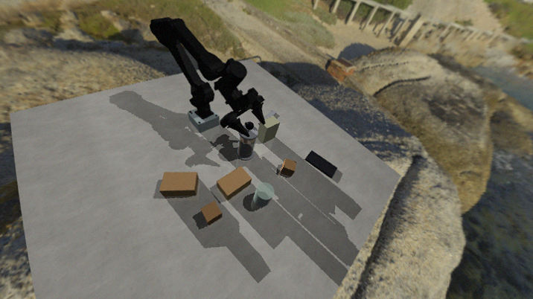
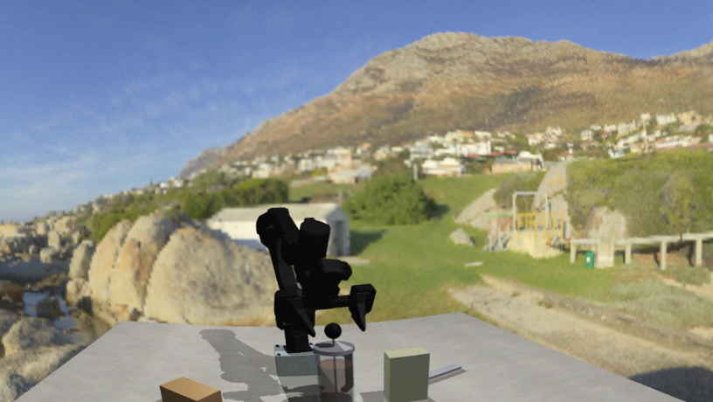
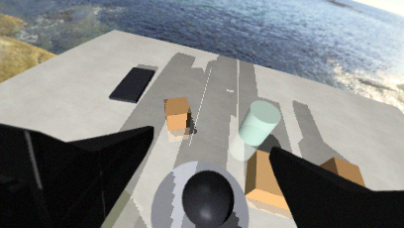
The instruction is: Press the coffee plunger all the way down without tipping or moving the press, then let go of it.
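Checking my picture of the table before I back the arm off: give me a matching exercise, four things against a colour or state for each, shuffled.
Things:
1. gripper
2. plunger knob
3. tumbler
4. flat slab

Colour or state:
A. pale green, see-through, upright
B. black, lying flat near the table's edge
C. wide open, holding nothing
D. black ball, low over the lid, free between the fingers

Pairs: 1-C, 2-D, 3-A, 4-B
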You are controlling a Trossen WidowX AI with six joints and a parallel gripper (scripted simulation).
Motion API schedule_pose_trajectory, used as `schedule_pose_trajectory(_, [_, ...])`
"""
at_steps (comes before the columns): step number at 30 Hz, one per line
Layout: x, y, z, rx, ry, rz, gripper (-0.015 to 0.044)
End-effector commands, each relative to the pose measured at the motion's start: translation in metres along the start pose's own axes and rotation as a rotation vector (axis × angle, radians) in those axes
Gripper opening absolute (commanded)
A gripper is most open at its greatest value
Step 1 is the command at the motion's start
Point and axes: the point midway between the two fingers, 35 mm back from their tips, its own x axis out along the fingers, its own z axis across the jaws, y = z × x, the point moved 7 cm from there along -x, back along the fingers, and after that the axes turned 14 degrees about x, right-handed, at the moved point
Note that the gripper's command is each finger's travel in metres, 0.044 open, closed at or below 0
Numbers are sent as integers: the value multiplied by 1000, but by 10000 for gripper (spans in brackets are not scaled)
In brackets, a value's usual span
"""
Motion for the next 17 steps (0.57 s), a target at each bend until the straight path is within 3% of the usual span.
schedule_pose_trajectory(1, [-16,-19,5,0,-2,-17,440])
schedule_pose_trajectory(6, [-62,-49,13,-3,2,-2,440])
schedule_pose_trajectory(17, [-62,-46,12,-4,2,-2,440])
